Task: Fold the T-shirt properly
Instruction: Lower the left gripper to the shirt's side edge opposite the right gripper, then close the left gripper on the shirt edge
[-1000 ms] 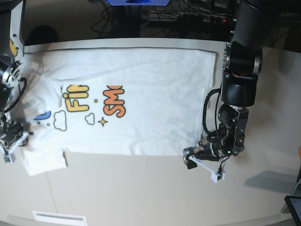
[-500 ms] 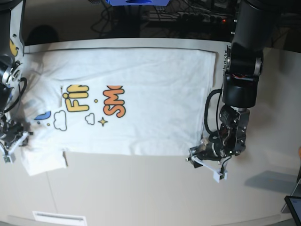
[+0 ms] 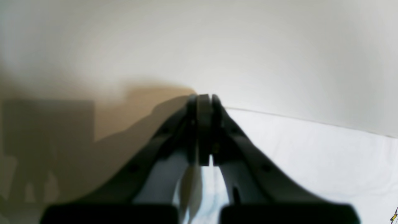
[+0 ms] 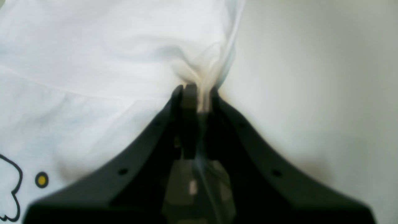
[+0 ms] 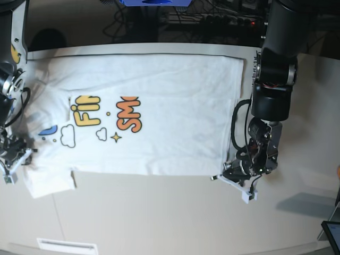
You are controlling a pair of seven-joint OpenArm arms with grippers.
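Observation:
The white T-shirt (image 5: pixel 170 95) lies part folded on the table (image 5: pixel 159 212), print up, with orange and yellow lettering at its left. My left gripper (image 5: pixel 225 178) is at the shirt's near right hem corner. In the left wrist view the left gripper (image 3: pixel 203 97) is shut, with the T-shirt (image 3: pixel 311 155) running in under its fingers. At the table's left edge my right gripper (image 5: pixel 15 157) holds the shirt's shoulder. The right wrist view shows the right gripper (image 4: pixel 194 88) shut on a bunched pinch of the T-shirt (image 4: pixel 108 56).
Black cables and a power strip (image 5: pixel 223 21) run behind the table's far edge. A dark tablet corner (image 5: pixel 332 234) sticks in at the lower right. A white label (image 5: pixel 66 246) sits on the table's front edge.
My left gripper's jaws have closed from wide open at the shirt's near right corner. The right arm and the shirt have not moved.

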